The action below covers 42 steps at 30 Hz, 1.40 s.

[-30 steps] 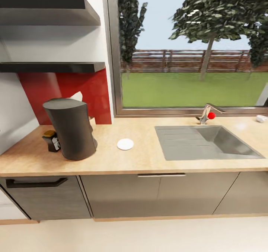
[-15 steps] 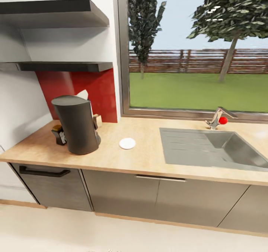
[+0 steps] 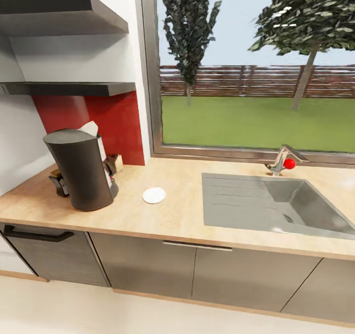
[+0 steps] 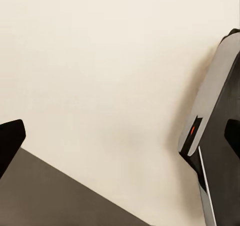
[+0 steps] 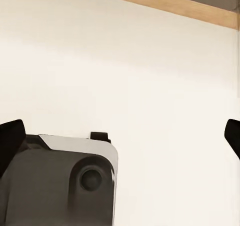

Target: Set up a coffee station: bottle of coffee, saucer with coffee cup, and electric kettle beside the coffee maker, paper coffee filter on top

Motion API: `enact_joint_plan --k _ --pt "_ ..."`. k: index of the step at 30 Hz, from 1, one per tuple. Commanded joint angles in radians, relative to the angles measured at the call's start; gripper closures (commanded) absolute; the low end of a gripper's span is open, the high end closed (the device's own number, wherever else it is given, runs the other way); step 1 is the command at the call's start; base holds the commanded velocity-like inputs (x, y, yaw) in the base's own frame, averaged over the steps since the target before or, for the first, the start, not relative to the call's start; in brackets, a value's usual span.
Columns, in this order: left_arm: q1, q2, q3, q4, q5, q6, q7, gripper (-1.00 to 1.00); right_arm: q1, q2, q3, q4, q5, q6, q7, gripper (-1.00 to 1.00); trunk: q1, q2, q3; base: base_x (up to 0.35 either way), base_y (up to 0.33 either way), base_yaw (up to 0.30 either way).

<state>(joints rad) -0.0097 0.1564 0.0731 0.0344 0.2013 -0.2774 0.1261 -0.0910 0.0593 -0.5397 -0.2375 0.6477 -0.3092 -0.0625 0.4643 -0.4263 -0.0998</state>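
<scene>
- Left gripper (image 4: 120,141): dark fingertips (image 4: 10,138) at opposite edges of the left wrist view, wide apart, nothing between; below them pale floor (image 4: 100,61) and the robot's grey base (image 4: 220,136).
- Right gripper (image 5: 120,133): fingertips (image 5: 11,136) likewise spread, empty, over floor and part of the base (image 5: 60,181); a wood plinth strip (image 5: 165,3) runs along the far edge.
- Versus 0.5 s ago: whole head view has shifted, so the camera moved; things on the kitchen countertop (image 3: 182,216) keep their places.
- Coffee maker (image 3: 80,175) stands near the countertop's left end, white panel behind its top.
- Bottle of coffee (image 3: 59,182) sits just beside the coffee maker, toward the left end, partly hidden.
- Small items (image 3: 113,165) between coffee maker and red backsplash (image 3: 98,122); too hidden to name.
- Saucer (image 3: 154,195) lies bare on the countertop, between coffee maker and sink (image 3: 266,208).
- Sink basin holds nothing; tap with red knob (image 3: 289,163) at its back edge.
- Kitchen shelf (image 3: 69,88) above: top surface not visible.
</scene>
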Motion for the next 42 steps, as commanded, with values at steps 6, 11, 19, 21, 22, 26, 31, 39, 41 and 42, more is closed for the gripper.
enact_joint_plan --k 6,11,19,21,22,26,31,39,41,42 --pt "-0.004 0.001 0.002 -0.067 -0.003 -0.069 -0.003 -1.00 -0.001 0.008 -0.002 0.001 0.014 -0.002 -0.007 -1.00 0.001 -0.002 -0.002 0.111 -0.083 0.000" --pt "-0.008 0.014 0.004 -0.278 -0.001 -0.190 -0.002 -1.00 -0.001 0.098 0.024 -0.051 0.015 -0.091 -0.003 -1.00 0.001 -0.002 -0.002 0.004 -0.002 0.000" --pt "-0.009 0.009 0.045 -0.539 0.060 -0.414 -0.010 -1.00 -0.006 0.115 0.333 -0.112 0.012 -0.411 -0.004 -1.00 0.001 -0.002 -0.002 0.000 0.000 0.000" --pt "-0.008 0.006 0.054 -0.619 0.084 -0.437 -0.010 -1.00 -0.010 0.115 0.463 -0.162 0.008 -0.445 -0.006 -1.00 0.001 -0.002 -0.002 0.000 0.000 0.000" --pt "-0.008 0.005 0.056 -0.659 0.098 -0.442 -0.010 -1.00 -0.010 0.115 0.521 -0.202 0.004 -0.454 -0.008 -1.00 0.001 -0.002 -0.002 0.000 0.000 0.000" --pt "-0.006 0.005 0.057 -0.820 0.157 -0.449 -0.010 -1.00 -0.011 0.115 0.666 -0.367 -0.047 -0.464 -0.009 -1.00 0.001 -0.002 -0.002 0.000 0.000 0.000" --pt "-0.007 0.004 0.039 -1.352 0.213 -0.141 -0.010 -1.00 -0.022 0.115 0.924 -0.896 -0.435 -0.202 -0.040 -1.00 0.001 -0.002 -0.002 0.000 0.000 0.000" --pt "-0.190 0.018 0.043 -1.612 0.212 0.540 -0.093 -1.00 -0.343 0.115 0.937 -1.149 -0.465 0.261 -0.121 -1.00 0.001 -0.002 -0.002 0.000 0.000 0.000" --pt "-0.319 0.014 0.041 -1.613 0.220 0.758 -0.129 -1.00 -0.430 0.115 0.936 -1.148 -0.465 0.374 -0.131 -1.00 0.001 -0.002 -0.002 0.000 0.000 0.000" --pt "-0.353 0.010 0.041 -1.612 0.221 0.820 -0.134 -1.00 -0.445 0.115 0.936 -1.148 -0.466 0.410 -0.133 -1.00 0.001 -0.002 -0.002 0.000 0.000 0.000"
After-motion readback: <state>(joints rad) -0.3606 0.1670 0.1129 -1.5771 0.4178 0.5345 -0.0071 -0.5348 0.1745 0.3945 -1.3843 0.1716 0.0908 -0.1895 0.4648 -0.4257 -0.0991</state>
